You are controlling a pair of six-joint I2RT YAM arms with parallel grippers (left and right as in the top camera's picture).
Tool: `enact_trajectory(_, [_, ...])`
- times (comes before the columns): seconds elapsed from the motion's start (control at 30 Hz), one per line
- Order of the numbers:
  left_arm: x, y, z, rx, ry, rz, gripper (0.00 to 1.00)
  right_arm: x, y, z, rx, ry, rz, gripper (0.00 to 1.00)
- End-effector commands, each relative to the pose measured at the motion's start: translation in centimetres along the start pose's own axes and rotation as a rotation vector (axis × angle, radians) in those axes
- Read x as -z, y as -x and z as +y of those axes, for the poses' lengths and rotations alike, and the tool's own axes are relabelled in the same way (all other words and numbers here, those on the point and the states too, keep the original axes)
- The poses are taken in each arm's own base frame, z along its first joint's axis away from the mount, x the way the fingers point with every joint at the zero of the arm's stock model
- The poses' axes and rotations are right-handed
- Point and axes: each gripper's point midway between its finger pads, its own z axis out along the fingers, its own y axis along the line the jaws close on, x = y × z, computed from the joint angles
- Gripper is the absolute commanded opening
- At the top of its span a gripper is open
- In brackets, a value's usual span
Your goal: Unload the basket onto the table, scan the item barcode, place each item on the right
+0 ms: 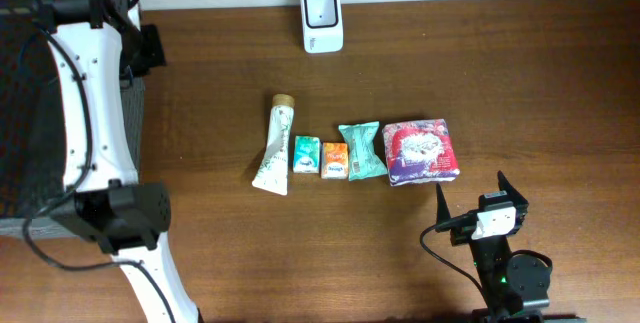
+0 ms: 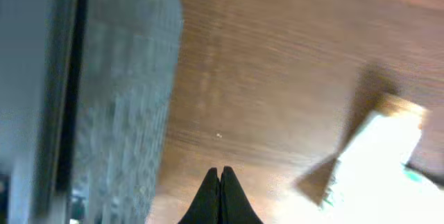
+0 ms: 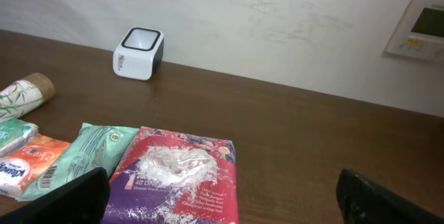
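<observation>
A white barcode scanner (image 1: 321,19) stands at the table's far edge, also seen in the right wrist view as the scanner (image 3: 138,54). Five items lie in a row mid-table: a white tube (image 1: 273,148), a small green pack (image 1: 305,154), an orange pack (image 1: 334,160), a teal pouch (image 1: 361,151) and a red-purple pack (image 1: 421,150). My right gripper (image 1: 473,195) is open just in front of the red-purple pack (image 3: 180,175), holding nothing. My left gripper (image 2: 220,172) is shut and empty over bare wood at the left, far from the items.
A dark grey mesh basket stands at the table's left edge beside the left arm (image 1: 75,83). A blurred white item (image 2: 378,161) shows at the right of the left wrist view. A wall panel (image 3: 416,26) hangs on the white wall behind.
</observation>
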Motion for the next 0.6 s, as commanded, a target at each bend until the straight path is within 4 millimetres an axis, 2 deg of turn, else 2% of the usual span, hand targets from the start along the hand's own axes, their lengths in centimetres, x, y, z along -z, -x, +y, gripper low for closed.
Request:
enact_trajectory(0.0, [11.6,-2.0,-1.1,0.003,-0.134,-0.225,0.70,0.0,-0.3,0.1,-0.010,0.004,0.003,0.99])
enact_trajectory(0.03, [13.4,-2.5,-0.8,0.006,-0.141,-0.268,0.99,0.0,-0.3,0.1,-0.010,0.004,0.002,0.99])
enact_trajectory(0.13, [17.9,-5.0,-1.7,-0.016,-0.259,-0.343,0.99,0.0,-0.3,0.1,-0.010,0.004,0.002,0.99])
enact_trajectory(0.2, [18.2,-8.1,-1.5,-0.018,-0.269,-0.304,0.99,0.0,-0.3,0.1,-0.010,0.004,0.002,0.99])
enact_trajectory(0.23, [17.8,-9.8,-1.5,-0.020,-0.278,-0.266,0.99,0.0,-0.3,0.1,-0.010,0.004,0.003,0.99])
enact_trajectory(0.27, [16.3,-13.1,-1.3,-0.021,-0.277,-0.183,0.99,0.0,-0.4,-0.5,0.001,-0.033,0.009,0.99])
enact_trajectory(0.3, [15.0,-15.0,-1.2,-0.020,-0.269,-0.127,0.99,0.0,-0.4,-0.5,0.001,-0.035,0.008,0.99])
enact_trajectory(0.33, [14.1,-16.5,-1.0,-0.020,-0.263,-0.087,0.99,0.0,-0.2,0.4,-0.011,0.018,-0.001,0.98])
enact_trajectory(0.37, [12.4,-18.3,-0.9,-0.020,-0.255,-0.030,0.99,0.7,1.6,4.9,-0.059,0.290,-0.079,0.99])
enact_trajectory(0.4, [11.2,-18.9,-2.2,-0.078,-0.307,-0.026,0.99,4.1,2.2,11.0,-0.118,0.702,-0.094,0.99])
enact_trajectory(0.43, [10.8,-19.3,-4.8,-0.196,-0.418,-0.035,0.99,5.6,3.0,12.4,-0.099,0.819,-0.133,0.99])
enact_trajectory(0.5, [8.9,-19.6,-7.6,-0.280,-0.463,-0.028,0.99,6.5,4.5,12.8,-0.067,0.873,-0.208,0.99])
enact_trajectory(0.57, [6.9,-20.4,-9.2,-0.339,-0.468,-0.012,0.99,7.6,8.5,12.3,-0.052,0.866,-0.377,0.99])
